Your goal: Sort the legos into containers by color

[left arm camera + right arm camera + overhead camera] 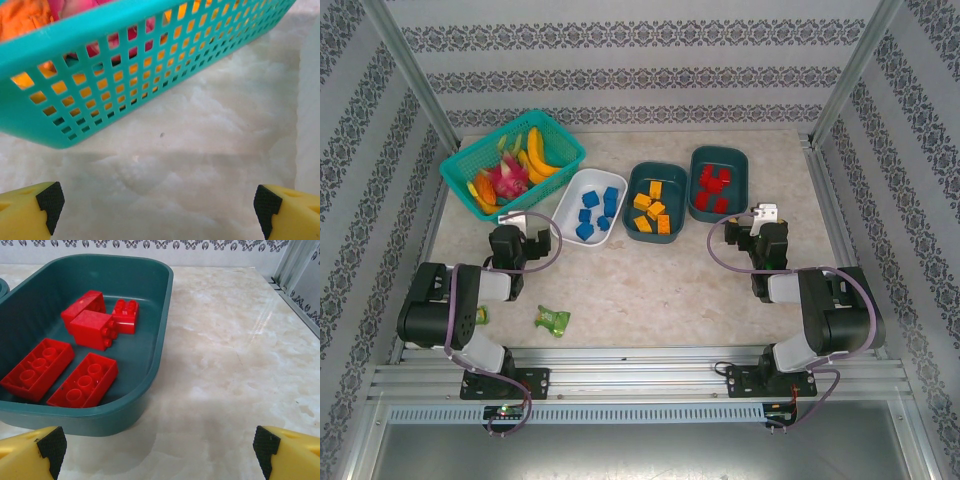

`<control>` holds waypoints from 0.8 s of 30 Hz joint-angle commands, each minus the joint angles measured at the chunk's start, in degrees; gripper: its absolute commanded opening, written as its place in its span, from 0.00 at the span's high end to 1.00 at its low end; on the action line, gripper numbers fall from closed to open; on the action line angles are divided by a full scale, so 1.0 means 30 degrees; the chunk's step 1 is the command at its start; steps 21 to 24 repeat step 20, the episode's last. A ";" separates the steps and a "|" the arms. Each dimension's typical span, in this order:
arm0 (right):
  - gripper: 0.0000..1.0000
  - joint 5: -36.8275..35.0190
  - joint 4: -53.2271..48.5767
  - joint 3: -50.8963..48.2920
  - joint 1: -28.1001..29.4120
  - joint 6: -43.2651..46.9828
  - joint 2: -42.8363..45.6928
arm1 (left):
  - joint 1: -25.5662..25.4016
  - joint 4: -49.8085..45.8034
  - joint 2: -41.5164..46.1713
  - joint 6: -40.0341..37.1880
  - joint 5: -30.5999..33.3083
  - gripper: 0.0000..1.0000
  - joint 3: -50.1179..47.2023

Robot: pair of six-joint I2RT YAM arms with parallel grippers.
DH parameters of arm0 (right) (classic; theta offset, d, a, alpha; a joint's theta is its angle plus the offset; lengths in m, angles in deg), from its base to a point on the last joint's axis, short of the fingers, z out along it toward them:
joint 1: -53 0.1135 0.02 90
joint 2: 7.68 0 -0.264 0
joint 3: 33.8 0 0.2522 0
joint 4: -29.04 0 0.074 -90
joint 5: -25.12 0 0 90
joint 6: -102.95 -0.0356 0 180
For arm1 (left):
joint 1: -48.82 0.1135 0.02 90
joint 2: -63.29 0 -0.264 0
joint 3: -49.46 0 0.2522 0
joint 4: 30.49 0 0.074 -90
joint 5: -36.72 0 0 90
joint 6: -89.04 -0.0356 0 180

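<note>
1. We see studded blue legos (pixel 598 212) in a smooth white tub (pixel 570 198) at eleven o'clock, and orange legos (pixel 651 208) and red legos (pixel 75 355) in rounded teal tubs (pixel 738 170) toward one.
2. Marbled pale tabletop (pixel 650 285), patterned walls (pixel 640 80).
3. Left hand (pixel 160 205) and right hand (pixel 160 445): both released, empty.

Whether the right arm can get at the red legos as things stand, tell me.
Probably yes. The right gripper is open, empty and close to the teal tub, whose top is uncovered. The red legos lie loose inside. Only the near wall stands between, so it must come in over the rim.
</note>
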 commanded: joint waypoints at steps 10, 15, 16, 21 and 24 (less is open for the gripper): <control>0.02 0.0064 0.0583 0.0311 0.0110 0.0126 0.0036 | 0.0036 0.1652 0.0014 -0.0255 0.0107 0.00 0.0065; 0.02 0.0607 0.0231 0.0551 -0.0110 -0.0021 -0.0029 | 0.0034 0.1641 0.0019 -0.0257 0.0104 0.00 0.0064; 0.02 0.0798 0.0146 0.0602 -0.0224 -0.0056 -0.0007 | 0.0040 0.1668 0.0004 -0.0255 0.0108 0.00 0.0095; 0.02 0.0782 0.0290 0.0481 -0.0217 -0.0015 0.0049 | 0.0037 0.1666 -0.0001 -0.0253 0.0107 0.00 0.0102; 0.02 0.0782 0.0290 0.0481 -0.0217 -0.0015 0.0049 | 0.0037 0.1666 -0.0001 -0.0253 0.0107 0.00 0.0102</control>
